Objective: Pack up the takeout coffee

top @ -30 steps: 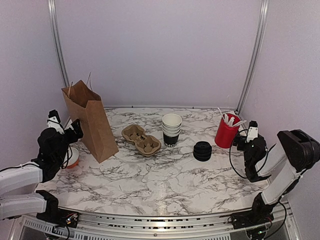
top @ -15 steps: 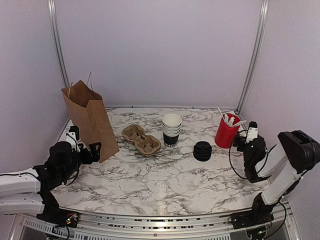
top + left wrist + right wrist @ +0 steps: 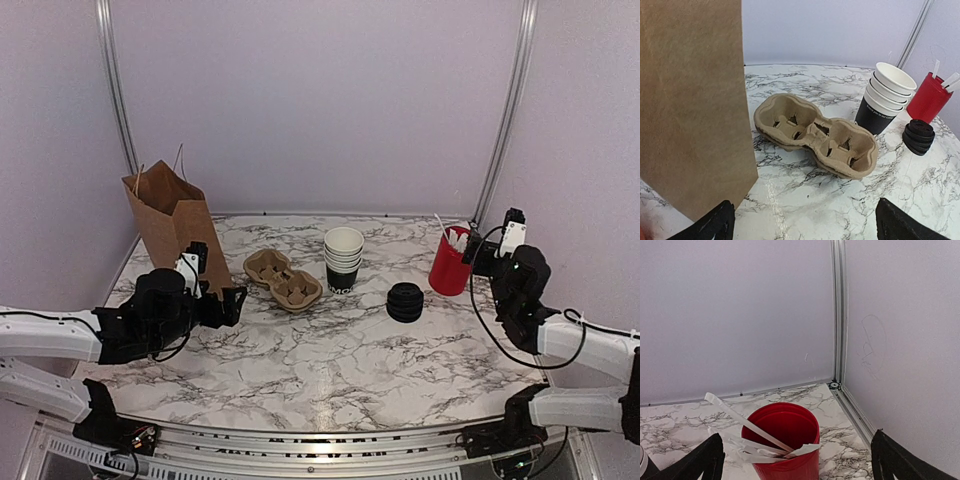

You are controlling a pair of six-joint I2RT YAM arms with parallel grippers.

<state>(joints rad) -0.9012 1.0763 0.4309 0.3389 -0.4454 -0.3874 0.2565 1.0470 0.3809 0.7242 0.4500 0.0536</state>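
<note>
Nested black paper cups (image 3: 343, 258) stand just right of the pulp cup carrier (image 3: 283, 279) — likely light, crushable, so pinch a rim gently; left pincer (image 3: 215, 281) and right pincer (image 3: 487, 256) gape, empty.

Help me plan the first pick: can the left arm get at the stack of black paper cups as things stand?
Probably yes. The left gripper is open and faces the cup stack; only the low brown cardboard carrier lies between, and the brown paper bag stands aside.
</note>
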